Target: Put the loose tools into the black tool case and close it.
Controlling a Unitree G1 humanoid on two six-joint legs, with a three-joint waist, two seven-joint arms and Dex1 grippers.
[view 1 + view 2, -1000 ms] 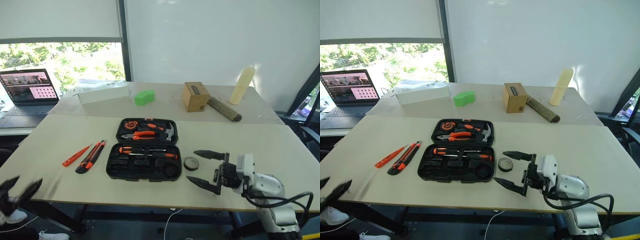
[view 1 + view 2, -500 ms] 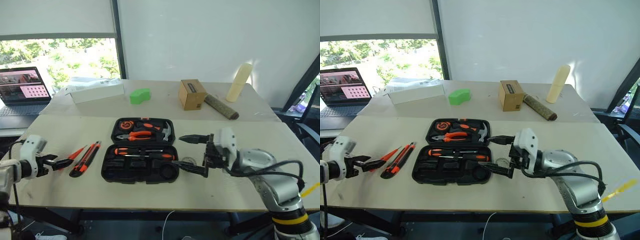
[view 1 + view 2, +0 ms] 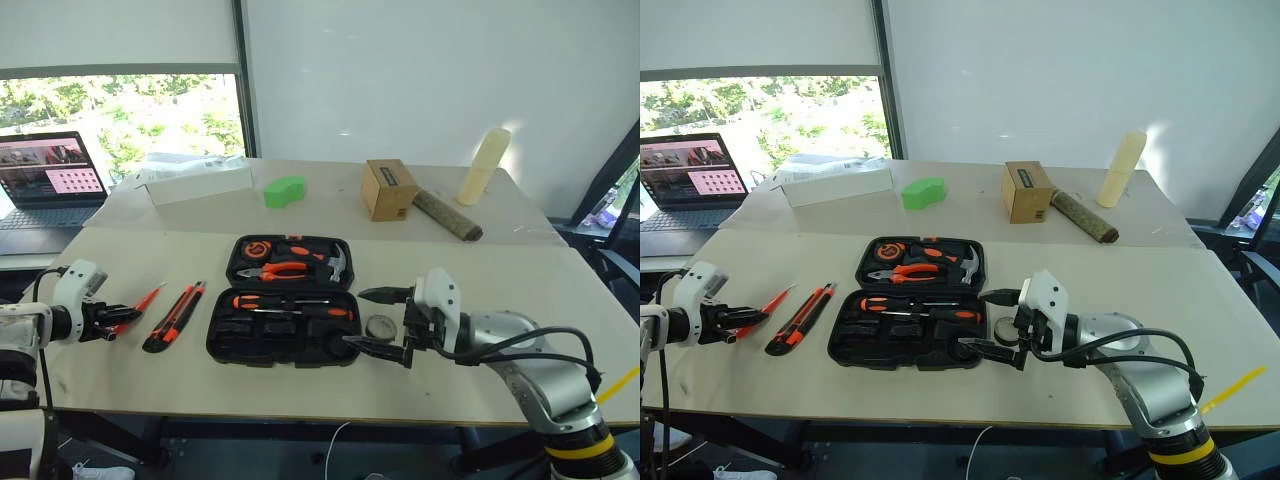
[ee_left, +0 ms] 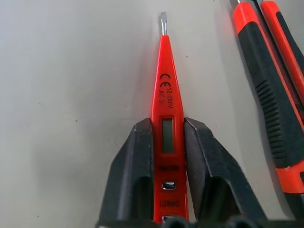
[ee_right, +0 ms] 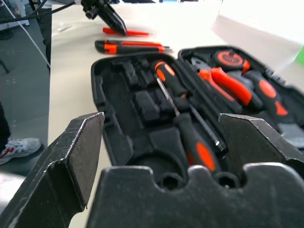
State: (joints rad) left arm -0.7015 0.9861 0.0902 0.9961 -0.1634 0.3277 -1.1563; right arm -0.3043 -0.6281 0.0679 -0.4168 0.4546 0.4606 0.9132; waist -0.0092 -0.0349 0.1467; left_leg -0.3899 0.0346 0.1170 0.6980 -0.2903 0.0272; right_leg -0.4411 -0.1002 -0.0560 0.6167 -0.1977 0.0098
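Jaws first: the left gripper (image 4: pixel 168 161) is clamped on the slim orange tool (image 4: pixel 166 118), one black finger on each side of its body, and the tool lies flat on the table (image 3: pixel 480 390), not lifted yet as far as I can see. The right gripper (image 3: pixel 385 320) has its fingers spread wide and holds nothing, hovering right by the small black tape roll (image 3: pixel 381 327) at the front right corner of the case.

Progress-wise I'd call it early. The black tool case (image 3: pixel 285 300) sits open in the middle of the table. Two screwdrivers (image 3: pixel 295 305) already lie in their slots in the front half, and pliers, a hammer and a tape measure fill the back half. Left to go, by my read: the slim tool, the utility knife (image 3: pixel 172 320) lying just beside it to the left of the case, the tape roll, then shutting the lid.

Materials: the case is moulded black plastic with deep shaped pockets, a round one near the tape roll. The slim tool is smooth glossy orange plastic with a little window and a flat metal tip, so it looks like a tester screwdriver. The knife is long, orange with a ribbed black grip. The tape roll is a flat ring. The table is plain matte beige
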